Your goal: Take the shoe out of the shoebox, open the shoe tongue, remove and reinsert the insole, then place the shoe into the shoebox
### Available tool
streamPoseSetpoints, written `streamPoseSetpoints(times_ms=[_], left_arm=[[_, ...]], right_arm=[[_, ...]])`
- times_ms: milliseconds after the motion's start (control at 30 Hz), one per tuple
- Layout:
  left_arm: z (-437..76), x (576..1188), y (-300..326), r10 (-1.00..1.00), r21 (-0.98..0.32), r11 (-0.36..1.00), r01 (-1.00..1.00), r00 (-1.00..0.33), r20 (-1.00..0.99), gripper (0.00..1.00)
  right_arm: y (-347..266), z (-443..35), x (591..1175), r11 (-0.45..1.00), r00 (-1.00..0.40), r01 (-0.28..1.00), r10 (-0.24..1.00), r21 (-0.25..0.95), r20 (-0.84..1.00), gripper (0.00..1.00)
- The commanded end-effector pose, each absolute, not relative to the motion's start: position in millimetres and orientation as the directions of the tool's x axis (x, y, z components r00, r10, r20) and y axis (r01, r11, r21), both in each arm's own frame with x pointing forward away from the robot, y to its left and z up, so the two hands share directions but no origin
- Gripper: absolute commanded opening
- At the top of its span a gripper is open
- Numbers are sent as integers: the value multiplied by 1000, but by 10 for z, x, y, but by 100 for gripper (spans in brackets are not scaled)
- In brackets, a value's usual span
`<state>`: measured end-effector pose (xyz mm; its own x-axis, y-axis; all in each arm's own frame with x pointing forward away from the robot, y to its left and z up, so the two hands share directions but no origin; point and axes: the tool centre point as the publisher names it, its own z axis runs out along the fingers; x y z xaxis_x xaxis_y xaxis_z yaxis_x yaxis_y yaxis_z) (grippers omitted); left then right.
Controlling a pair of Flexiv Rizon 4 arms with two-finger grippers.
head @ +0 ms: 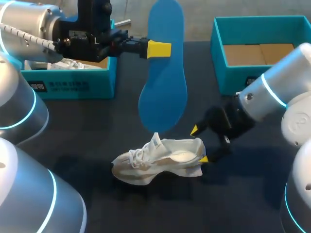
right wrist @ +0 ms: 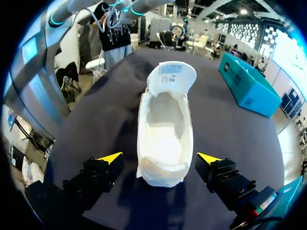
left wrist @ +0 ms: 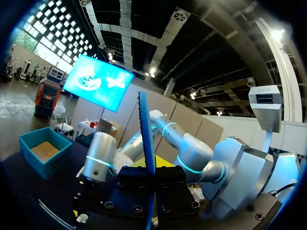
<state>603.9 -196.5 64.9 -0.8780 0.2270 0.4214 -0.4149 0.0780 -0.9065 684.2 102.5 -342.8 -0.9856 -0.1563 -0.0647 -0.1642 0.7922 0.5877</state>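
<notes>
Shoes: two white ones; one shoe [head: 158, 160] lies on its sole on the dark table [head: 87, 126], a second shoe [head: 68, 64] shows over the wall of a box
Boxes: two, both teal and without lid, at the far side of the table
Insole: one, blue
Grippers: two, each with yellow tips
Left box [head: 73, 85]: it holds the second shoe, partly hidden behind the left arm
Right box [head: 257, 34]: only its brown cardboard floor shows inside
Left gripper [head: 159, 49]: pressed together on the insole [head: 165, 92], which it pinches near the upper end; the insole hangs upright in the air above the table, its lower end well clear of the shoe; in the left wrist view it stands edge-on between the fingers
Right gripper [head: 199, 144]: spread wide, low at the table, one finger on each side of the heel of the shoe; in the right wrist view a small gap shows on both sides, so it grasps nothing
Shoe, more: toe points away from the right gripper, the mouth is open and the tongue [right wrist: 171, 76] stands up at the far end
</notes>
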Motion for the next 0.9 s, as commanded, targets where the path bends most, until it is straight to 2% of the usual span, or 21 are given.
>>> streamPoseSetpoints(times_ms=[33, 167, 667, 900], left_arm=[[645, 6035, -1970, 227, -906, 77, -415, -878, 421, 0], [645, 6035, -1970, 227, -906, 77, -415, -878, 421, 0], [645, 6035, -1970, 227, -906, 77, -415, -878, 421, 0], [645, 6035, -1970, 227, -906, 77, -415, -878, 421, 0]], right_arm=[[1064, -3432, 6846, 869, -986, -167, -155, 465, -64, 100], [1064, -3432, 6846, 869, -986, -167, -155, 465, -64, 100], [1498, -3215, 6762, 997, -999, -42, -44, 62, 27, 100], [1521, -3227, 6752, 1000, -1000, -15, -15, -22, 15, 100]])
